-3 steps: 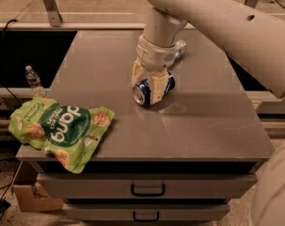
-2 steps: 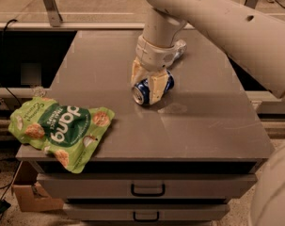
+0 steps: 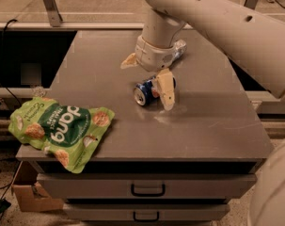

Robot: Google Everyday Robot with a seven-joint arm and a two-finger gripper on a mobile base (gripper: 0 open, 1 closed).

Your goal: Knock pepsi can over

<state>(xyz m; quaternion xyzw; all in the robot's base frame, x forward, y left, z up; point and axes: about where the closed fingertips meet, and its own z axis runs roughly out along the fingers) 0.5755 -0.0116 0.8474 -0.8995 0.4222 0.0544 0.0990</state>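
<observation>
The pepsi can [image 3: 146,91], dark blue with a silver top, lies on its side near the middle of the grey cabinet top [image 3: 208,126], its top facing front-left. My gripper [image 3: 147,75] hangs just above it and is open. One finger [image 3: 165,89] reaches down by the can's right end. The other finger [image 3: 129,60] sticks out to the left, clear of the can. The can is not held.
A crushed silvery-blue can [image 3: 178,50] lies behind the gripper, partly hidden by the wrist. A green "dang" snack bag [image 3: 59,128] hangs over the front left corner. Drawers [image 3: 147,189] sit below the top. A cardboard box [image 3: 27,197] stands on the floor at left.
The fingers were closed around the can. They have now spread apart and the gripper has lifted a little, leaving the can lying on its side.
</observation>
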